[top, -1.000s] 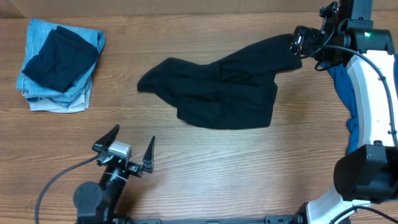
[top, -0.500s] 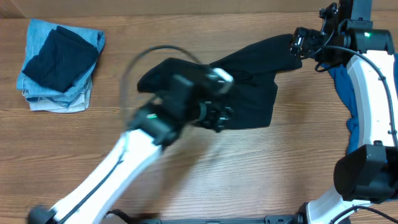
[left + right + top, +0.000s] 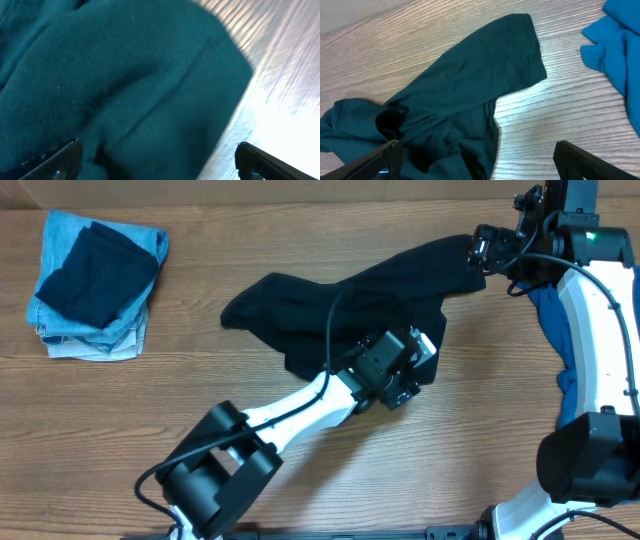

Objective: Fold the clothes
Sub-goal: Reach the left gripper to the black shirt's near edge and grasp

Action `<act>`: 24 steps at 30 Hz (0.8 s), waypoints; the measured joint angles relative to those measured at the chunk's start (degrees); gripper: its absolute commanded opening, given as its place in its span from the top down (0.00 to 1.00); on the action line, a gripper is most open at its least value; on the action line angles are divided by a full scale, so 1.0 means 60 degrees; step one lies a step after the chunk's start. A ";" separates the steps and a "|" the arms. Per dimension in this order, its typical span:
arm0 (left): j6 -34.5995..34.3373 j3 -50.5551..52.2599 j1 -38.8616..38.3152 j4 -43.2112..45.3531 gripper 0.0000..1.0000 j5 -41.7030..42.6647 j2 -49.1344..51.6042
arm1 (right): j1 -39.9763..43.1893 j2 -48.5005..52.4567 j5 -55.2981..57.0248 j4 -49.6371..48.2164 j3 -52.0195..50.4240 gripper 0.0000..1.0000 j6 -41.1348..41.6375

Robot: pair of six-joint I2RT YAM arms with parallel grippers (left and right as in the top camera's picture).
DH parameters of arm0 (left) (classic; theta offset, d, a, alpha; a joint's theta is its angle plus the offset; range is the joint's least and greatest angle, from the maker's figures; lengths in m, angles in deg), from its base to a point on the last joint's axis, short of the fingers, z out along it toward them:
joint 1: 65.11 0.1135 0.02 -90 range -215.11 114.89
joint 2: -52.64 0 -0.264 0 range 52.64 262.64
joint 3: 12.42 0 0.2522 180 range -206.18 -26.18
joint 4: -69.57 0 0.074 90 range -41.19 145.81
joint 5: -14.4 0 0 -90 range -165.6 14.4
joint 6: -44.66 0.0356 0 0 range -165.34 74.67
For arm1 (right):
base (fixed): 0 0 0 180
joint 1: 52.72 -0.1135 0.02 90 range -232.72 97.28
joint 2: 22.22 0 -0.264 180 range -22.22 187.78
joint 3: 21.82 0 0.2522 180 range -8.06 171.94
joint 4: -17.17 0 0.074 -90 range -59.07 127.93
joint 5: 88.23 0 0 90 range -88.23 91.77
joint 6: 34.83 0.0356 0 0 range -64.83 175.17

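Note:
A dark, crumpled garment (image 3: 330, 330) lies spread in the middle of the table, one sleeve (image 3: 430, 265) reaching to the back right. My left gripper (image 3: 410, 370) hovers open over the garment's front right corner. In the left wrist view that corner (image 3: 150, 85) fills the frame, with one finger over cloth and the other over bare wood, and my left gripper (image 3: 157, 167) holds nothing. My right gripper (image 3: 478, 250) hangs open above the sleeve end. In the right wrist view the sleeve (image 3: 490, 65) lies below my right gripper (image 3: 477, 165), which is also empty.
A stack of folded clothes (image 3: 95, 280), light blue with a dark piece on top, sits at the back left. A blue cloth (image 3: 555, 330) lies at the right edge under the right arm, and shows as a blue cloth (image 3: 620, 45) in the right wrist view.
The left arm has swung from the table's front edge up and to the right, onto the garment's front right corner. The right arm and the garment have not moved.

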 measured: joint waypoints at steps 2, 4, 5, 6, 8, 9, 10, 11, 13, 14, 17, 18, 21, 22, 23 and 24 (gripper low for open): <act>0.0357 0.0000 -0.0106 0.0157 0.00 -0.0492 0.0313 | 0.0000 0.0000 0.0062 0.0029 0.0000 0.00 0.0004; 0.0565 0.0000 -0.0120 0.0244 0.01 -0.0794 0.0670 | 0.0000 0.0000 0.0066 0.0044 0.0000 0.00 0.0004; 0.0590 0.0000 -0.0120 0.0317 0.09 -0.0874 0.0831 | -0.0004 0.0000 0.0066 0.0051 0.0000 0.00 0.0004; 0.0619 0.0000 -0.0120 0.0353 0.22 -0.0907 0.0962 | 0.0000 0.0000 0.0069 0.0058 0.0000 0.00 0.0000; 0.0805 0.0000 -0.0120 0.0412 0.49 -0.0980 0.0969 | 0.0000 0.0000 0.0073 0.0062 0.0000 0.00 0.0000; 0.0863 0.0000 -0.0120 0.0415 0.68 -0.0998 0.0969 | 0.0000 0.0000 0.0069 0.0062 0.0000 0.00 0.0000; 0.0878 0.0000 -0.0120 0.0423 0.81 -0.1042 0.0969 | 0.0000 0.0000 0.0066 0.0058 0.0000 0.00 0.0004; 0.0922 0.0000 -0.0120 0.0415 0.88 -0.1100 0.0969 | 0.0000 0.0000 0.0073 0.0062 0.0000 0.00 0.0004; 0.1016 -0.0069 -0.0149 0.0146 0.91 -0.1446 0.0969 | 0.0000 0.0000 0.0095 0.0062 0.0000 0.00 0.0000; 0.1020 -0.0164 -0.0211 -0.0138 0.87 -0.1752 0.0965 | 0.0000 0.0004 0.0106 0.0066 0.0000 0.00 0.0000; 0.1042 -0.0481 -0.0535 -0.1155 0.82 -0.2554 0.0364 | 0.0000 0.0000 0.0106 0.0069 0.0000 0.00 0.0000; 0.1031 -0.0572 -0.0663 -0.1446 0.82 -0.2681 -0.0095 | 0.0000 0.0000 0.0106 0.0076 0.0000 0.00 0.0000; 0.0823 -0.0838 -0.0969 -0.2342 0.84 -0.2874 -0.2131 | 0.0000 0.0004 0.0124 0.0291 0.0000 0.00 -0.0004; 0.0696 -0.0885 -0.0980 -0.2619 0.84 -0.2903 -0.2612 | 0.0000 0.0000 0.0127 0.0324 0.0000 0.00 0.0000; 0.0528 -0.0929 -0.0976 -0.2991 0.83 -0.2936 -0.3129 | 0.0000 0.0000 0.0124 0.0368 0.0000 0.00 0.0000; 0.0437 -0.0962 -0.0969 -0.3450 0.81 -0.2976 -0.3552 | 0.0000 0.0000 0.0127 0.0415 0.0000 0.00 0.0004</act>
